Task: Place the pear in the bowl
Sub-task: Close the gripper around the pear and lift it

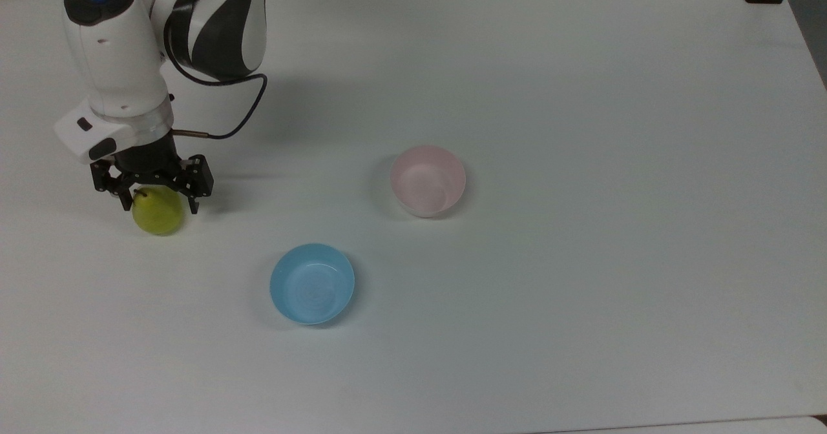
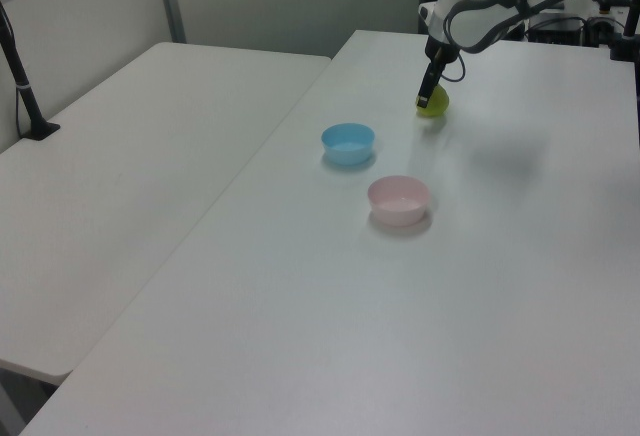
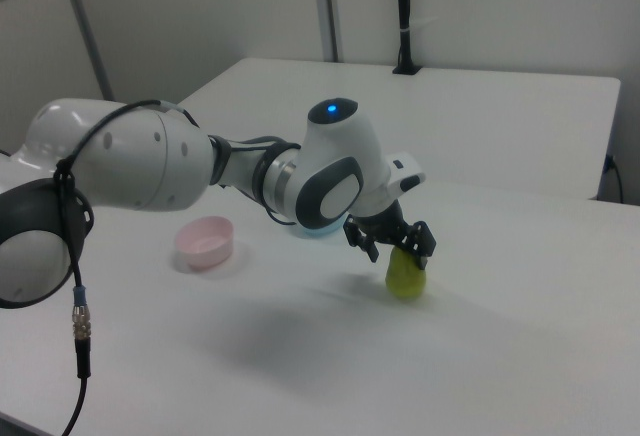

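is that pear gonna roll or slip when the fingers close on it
Probably a little. The pear is rounded and stands upright on the flat table, so an off-centre push could tip or roll it. Its skin looks smooth, so it may slip. The open gripper straddles its upper part, where it narrows, which might squeeze it downward.

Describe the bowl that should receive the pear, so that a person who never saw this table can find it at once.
On the white table, two small bowls sit near the middle in the top view, well to the right of the pincer over the pear. The pink bowl is the farther one from the pear. It is pale pink and deeper, while the blue bowl is wider and shallower.
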{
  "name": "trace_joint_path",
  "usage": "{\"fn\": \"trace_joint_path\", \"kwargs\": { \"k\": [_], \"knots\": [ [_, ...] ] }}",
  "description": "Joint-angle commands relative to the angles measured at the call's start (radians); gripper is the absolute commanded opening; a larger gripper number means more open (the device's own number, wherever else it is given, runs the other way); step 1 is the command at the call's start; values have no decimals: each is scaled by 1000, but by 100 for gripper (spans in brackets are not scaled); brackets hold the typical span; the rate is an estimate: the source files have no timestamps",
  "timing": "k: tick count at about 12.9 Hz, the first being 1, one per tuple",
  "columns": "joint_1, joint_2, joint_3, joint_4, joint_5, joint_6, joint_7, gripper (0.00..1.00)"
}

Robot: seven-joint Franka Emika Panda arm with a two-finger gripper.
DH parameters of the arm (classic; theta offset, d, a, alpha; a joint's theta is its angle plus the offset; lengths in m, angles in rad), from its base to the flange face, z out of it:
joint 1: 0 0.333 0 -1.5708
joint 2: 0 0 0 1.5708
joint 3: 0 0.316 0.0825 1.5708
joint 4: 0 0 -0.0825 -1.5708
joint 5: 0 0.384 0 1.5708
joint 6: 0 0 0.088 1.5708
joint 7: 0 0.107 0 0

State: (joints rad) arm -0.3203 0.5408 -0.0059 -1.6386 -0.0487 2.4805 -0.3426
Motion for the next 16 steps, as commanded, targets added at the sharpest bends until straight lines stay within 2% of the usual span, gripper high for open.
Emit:
{"fn": "trace_joint_path", "kwargs": {
  "k": [1, 2, 5, 8, 12, 16],
  "knots": [
    [3, 37, -3, 3, 7, 90, 17, 89],
    [3, 38, -5, 3, 6, 97, 16, 82],
    [0, 34, -5, 3, 6, 97, 8, 54],
    [-11, 24, -5, 2, 1, 92, 7, 38],
    [-8, -16, -5, -1, 0, 71, 16, 35],
    [24, -88, 0, -1, 0, -52, 19, 35]
  ]
}}
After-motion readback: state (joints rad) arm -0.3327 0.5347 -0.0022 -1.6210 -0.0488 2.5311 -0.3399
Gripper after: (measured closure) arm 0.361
